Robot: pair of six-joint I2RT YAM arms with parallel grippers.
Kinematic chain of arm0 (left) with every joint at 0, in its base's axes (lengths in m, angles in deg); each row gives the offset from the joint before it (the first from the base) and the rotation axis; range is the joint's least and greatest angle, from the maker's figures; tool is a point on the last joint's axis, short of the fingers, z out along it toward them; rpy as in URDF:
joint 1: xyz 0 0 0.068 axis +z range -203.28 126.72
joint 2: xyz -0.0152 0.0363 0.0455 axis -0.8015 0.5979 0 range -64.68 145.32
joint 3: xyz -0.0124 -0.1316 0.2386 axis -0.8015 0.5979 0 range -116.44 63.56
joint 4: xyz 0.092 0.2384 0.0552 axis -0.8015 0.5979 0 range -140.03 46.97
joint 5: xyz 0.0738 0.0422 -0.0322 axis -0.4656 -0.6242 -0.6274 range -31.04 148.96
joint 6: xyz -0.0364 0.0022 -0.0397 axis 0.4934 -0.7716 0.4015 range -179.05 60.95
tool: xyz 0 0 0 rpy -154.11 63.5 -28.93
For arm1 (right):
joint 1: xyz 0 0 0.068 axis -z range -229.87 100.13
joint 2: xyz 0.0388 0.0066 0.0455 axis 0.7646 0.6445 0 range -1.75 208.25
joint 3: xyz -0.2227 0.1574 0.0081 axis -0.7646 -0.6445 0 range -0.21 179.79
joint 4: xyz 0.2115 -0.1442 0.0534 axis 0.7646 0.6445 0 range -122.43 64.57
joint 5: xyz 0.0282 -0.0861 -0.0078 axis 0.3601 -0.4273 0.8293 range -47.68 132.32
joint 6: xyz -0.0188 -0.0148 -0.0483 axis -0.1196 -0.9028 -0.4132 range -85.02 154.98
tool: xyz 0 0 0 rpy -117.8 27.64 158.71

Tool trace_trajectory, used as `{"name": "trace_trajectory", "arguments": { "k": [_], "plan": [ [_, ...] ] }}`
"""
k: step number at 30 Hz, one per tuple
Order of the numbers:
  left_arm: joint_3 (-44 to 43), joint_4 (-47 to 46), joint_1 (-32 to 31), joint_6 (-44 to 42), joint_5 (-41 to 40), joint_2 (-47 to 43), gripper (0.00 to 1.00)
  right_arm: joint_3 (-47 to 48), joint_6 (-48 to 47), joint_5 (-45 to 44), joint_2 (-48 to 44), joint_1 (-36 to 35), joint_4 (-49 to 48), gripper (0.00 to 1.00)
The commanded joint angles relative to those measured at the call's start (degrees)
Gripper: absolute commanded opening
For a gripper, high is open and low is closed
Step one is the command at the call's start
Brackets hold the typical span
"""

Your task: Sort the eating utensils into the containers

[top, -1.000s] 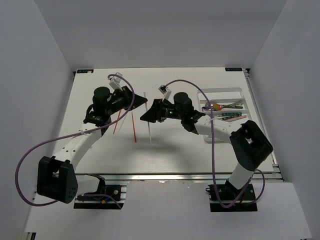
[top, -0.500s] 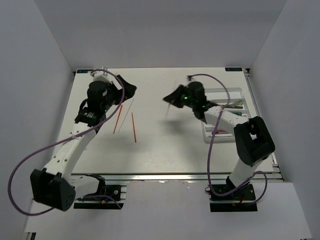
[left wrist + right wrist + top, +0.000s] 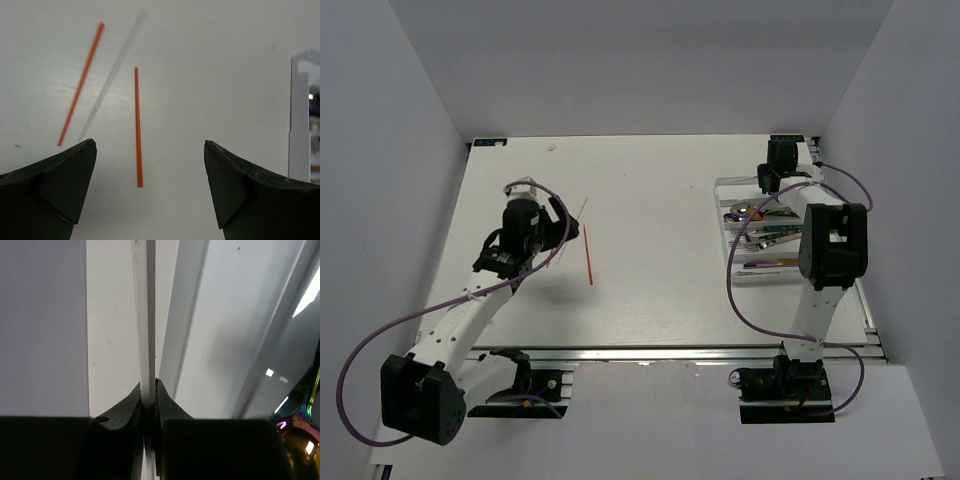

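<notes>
In right end effector (image 3: 148,387), chopstick (image 3: 149,340), ends cropped

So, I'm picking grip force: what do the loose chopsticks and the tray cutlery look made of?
Red-orange chopsticks: probably plastic or lacquered wood, uniform matte colour.
Loose white chopstick: likely plastic, pale, faintly translucent.
Cutlery: metal, mirror-glossy with rainbow tint.

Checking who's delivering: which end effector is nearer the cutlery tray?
Right. The right end effector is over the far end of the tray, shut on a white chopstick. The left end effector hovers open over red chopsticks across the table.
</notes>
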Motion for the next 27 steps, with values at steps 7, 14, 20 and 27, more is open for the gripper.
{"name": "trace_trajectory", "arguments": {
  "k": [7, 14, 20, 27],
  "plan": [
    [3.1, -5.9, -0.1, -4.6, 19.3, -2.0, 0.97, 9.0, 5.2, -9.5, 7.0, -0.1, 5.3, 0.0],
    [2.6, -4.1, -0.1, -5.6, 15.9, -2.0, 0.97, 5.7, 5.5, -9.7, 6.7, 0.3, 2.7, 0.29],
    [2.4, -3.6, -0.1, -5.8, 15.3, -1.1, 0.97, 5.5, 4.9, -7.7, 6.7, 1.2, 1.2, 0.51],
    [-1.8, 1.6, -0.7, -2.1, 4.5, 6.8, 0.98, 6.3, -5.1, -3.1, 0.9, 0.9, -3.0, 0.71]
  ]
}}
